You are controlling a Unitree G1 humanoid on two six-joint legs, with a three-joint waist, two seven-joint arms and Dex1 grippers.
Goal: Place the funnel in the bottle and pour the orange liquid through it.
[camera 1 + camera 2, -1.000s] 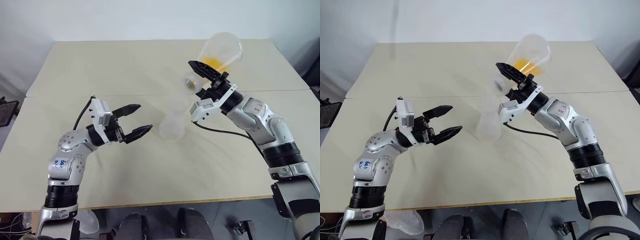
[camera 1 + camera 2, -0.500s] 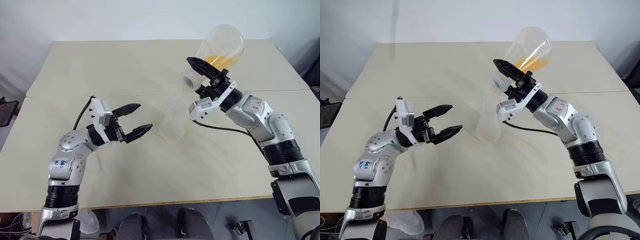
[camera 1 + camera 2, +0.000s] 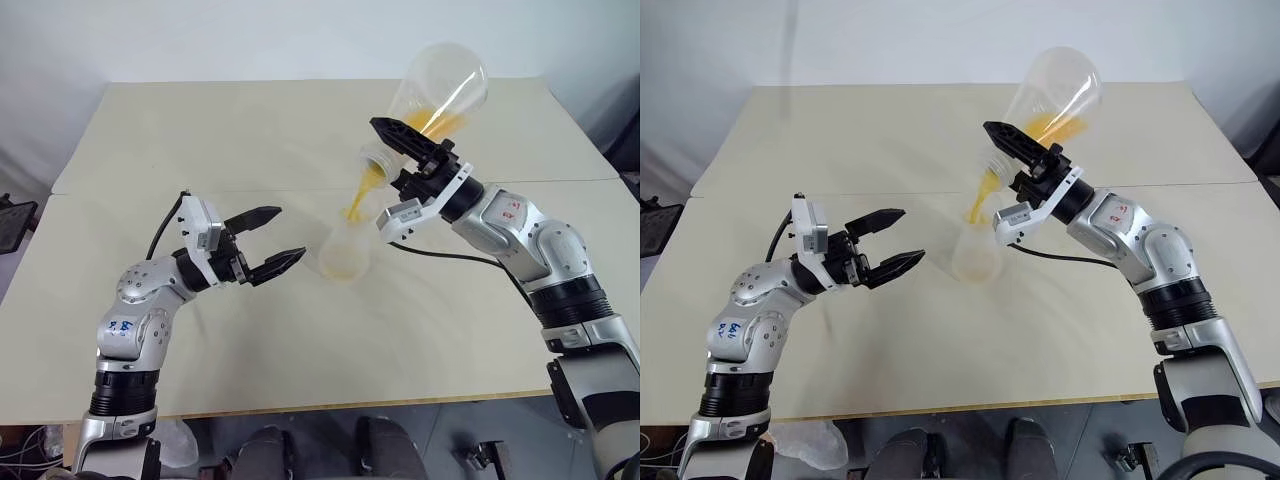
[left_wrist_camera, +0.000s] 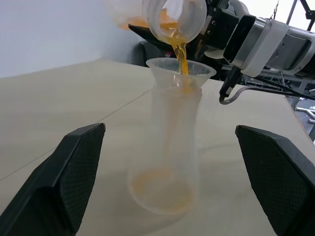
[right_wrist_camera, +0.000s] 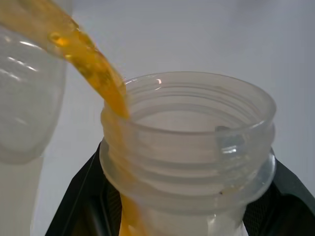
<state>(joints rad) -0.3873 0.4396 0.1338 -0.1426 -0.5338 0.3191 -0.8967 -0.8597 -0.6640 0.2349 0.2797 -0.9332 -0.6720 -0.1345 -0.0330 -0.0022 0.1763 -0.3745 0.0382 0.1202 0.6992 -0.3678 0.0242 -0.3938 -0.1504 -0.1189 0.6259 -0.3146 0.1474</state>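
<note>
The hazy bottle stands upright mid-table with the see-through funnel seated in its mouth. My right gripper is shut on the neck of a clearer conical flask, held tipped steeply above the bottle. The orange liquid runs from the flask's mouth in a thin stream into the funnel. A little of it pools in the bottle's base. My left gripper is open, level with the bottle and just left of it, not touching it.
The beige table has a seam running across it behind the bottle. A black cable hangs under my right wrist. The table's front edge lies close below both arms.
My right wrist has rolled and tipped the flask further. Orange liquid that stayed inside the flask now streams into the funnel and collects in the bottle. The left arm has not moved.
</note>
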